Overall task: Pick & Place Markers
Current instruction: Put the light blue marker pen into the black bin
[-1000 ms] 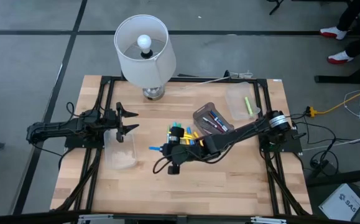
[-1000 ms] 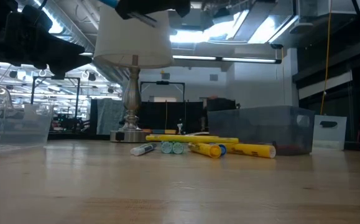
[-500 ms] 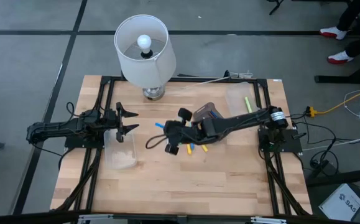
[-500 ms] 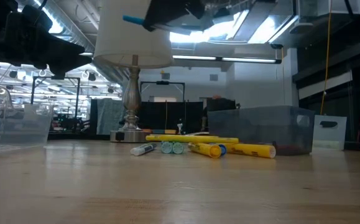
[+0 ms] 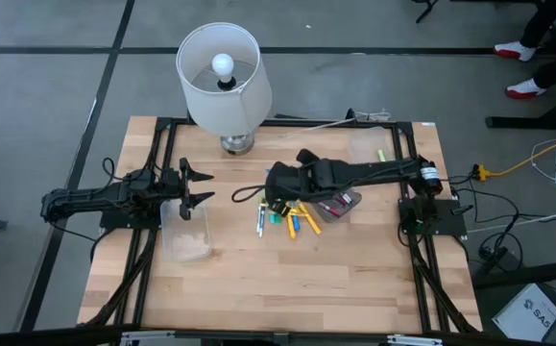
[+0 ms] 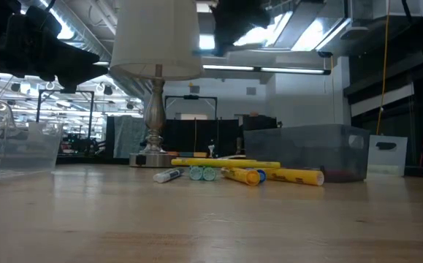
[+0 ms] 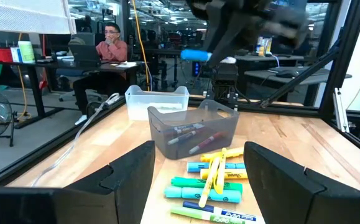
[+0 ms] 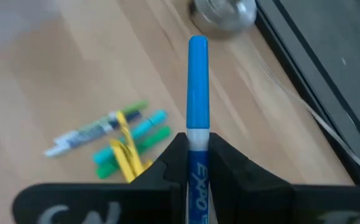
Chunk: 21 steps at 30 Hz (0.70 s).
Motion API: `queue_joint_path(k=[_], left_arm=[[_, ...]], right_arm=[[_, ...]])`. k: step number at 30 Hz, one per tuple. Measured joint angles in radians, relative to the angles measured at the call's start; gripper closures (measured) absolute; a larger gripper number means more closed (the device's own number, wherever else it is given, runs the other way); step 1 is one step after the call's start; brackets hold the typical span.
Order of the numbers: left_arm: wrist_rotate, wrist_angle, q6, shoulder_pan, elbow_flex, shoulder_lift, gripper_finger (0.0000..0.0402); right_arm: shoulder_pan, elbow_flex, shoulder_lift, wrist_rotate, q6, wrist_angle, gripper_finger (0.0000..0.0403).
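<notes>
My right gripper [image 5: 266, 189] hangs above the table's middle, just on the far side of a loose pile of yellow, green and blue markers [image 5: 287, 219], and is shut on a blue marker [image 8: 198, 81]. The pile lies flat on the wood, seen too in the low view [image 6: 233, 174]. More markers lie in a dark tinted bin [image 5: 340, 204], and one yellow-green marker lies in a clear bin [image 5: 369, 152]. My left gripper [image 5: 196, 187] waits open at the table's left, over another clear bin [image 5: 186, 235]. My right gripper pinches the blue marker's blue barrel [image 8: 198, 138], just behind the blue cap, between its two fingers [image 8: 173, 154]. The marker lies along the fingers, with the capped end sticking out ahead toward the table's left. It is lifted clear of the table, roughly level.
A table lamp [image 5: 222, 77] with a white shade stands at the far edge, and its base [image 6: 153, 157] is close behind the pile. Bare wood lies along the near side. A person [image 7: 108, 46] sits at a desk beyond the table.
My right gripper, still shut on the blue marker, has moved from the pile's near side up toward the far edge and slightly right. The pile, which it covered before, now shows. My left arm has kept still.
</notes>
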Motion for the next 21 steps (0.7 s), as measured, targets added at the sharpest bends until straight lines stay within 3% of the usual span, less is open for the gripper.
queue_joint_path(k=[21], left_arm=[[0.0,0.0,0.001,0.0,0.0,0.0,0.016]], right_arm=[[-0.162,-0.001,0.0,-0.092,0.102,-0.391,0.0362]])
